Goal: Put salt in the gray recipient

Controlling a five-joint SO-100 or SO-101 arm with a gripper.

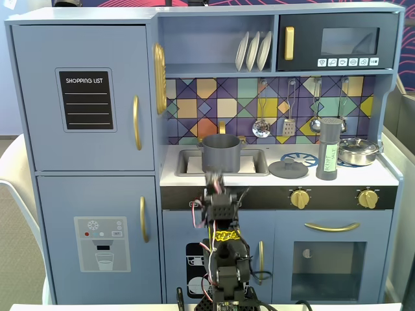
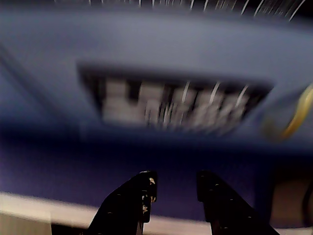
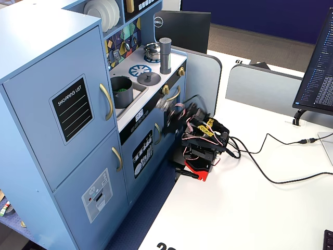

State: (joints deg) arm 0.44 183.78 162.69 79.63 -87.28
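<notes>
The salt point(image 1: 329, 148) is a tall slim gray shaker with a pale green label, upright on the counter's right part; it also shows in a fixed view from the side point(image 3: 165, 55). The gray recipient point(image 1: 220, 152), a matte gray pot, sits in the sink point(image 3: 121, 91). My gripper point(image 1: 214, 180) is motion-blurred in front of the counter's front edge, below the pot and well left of the salt point(image 3: 164, 107). In the wrist view the gripper point(image 2: 176, 178) is open with nothing between its dark fingers, facing the blurred blue cabinet front.
A flat gray lid point(image 1: 288, 169) lies on the counter between pot and salt. A shiny steel pan point(image 1: 358, 151) stands right of the salt. Utensils hang on the tiled back wall. The arm's base point(image 3: 200, 151) stands on a white desk with cables and a monitor point(image 3: 318, 62).
</notes>
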